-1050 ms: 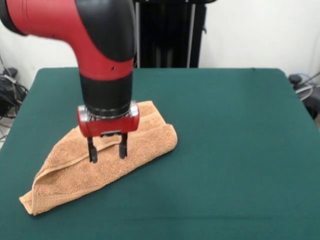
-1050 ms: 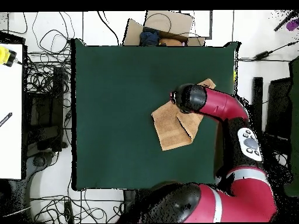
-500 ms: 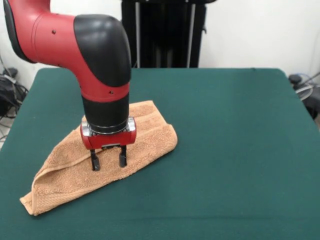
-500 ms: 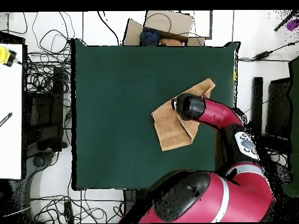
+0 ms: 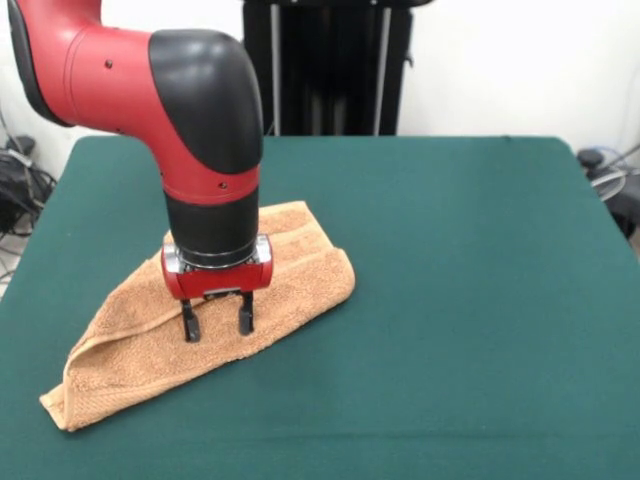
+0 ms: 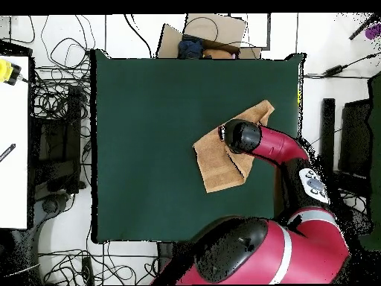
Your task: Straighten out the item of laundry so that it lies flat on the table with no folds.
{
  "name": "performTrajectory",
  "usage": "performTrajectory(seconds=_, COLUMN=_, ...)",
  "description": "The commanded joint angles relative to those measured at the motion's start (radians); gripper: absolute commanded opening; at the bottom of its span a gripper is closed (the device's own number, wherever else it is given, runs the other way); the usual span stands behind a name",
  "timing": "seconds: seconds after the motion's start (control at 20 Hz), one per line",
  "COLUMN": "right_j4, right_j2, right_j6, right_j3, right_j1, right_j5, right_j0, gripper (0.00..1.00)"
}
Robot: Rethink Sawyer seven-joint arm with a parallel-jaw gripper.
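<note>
Robot lab: cable tangles [image 6: 59,97], test table [image 5: 480,300].

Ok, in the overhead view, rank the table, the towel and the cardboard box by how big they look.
1. Table
2. Towel, partly under the arm
3. Cardboard box beyond the table's edge, only a little smaller than the towel, so that order is unsure.

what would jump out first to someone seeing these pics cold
The big red and black arm comes down at the left, its gripper open, fingertips planted on the orange-tan towel. The towel lies folded over and bunched on the left half of the dark green table, whose right half is bare.
</note>
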Motion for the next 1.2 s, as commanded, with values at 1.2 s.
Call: performTrajectory(seconds=1.2, right_j4=0.131, right_j2=-0.147, right_j6=0.456, right_j3=0.156, right_j1=0.002, right_j5=0.031, right_j0=0.28, gripper=0.0)
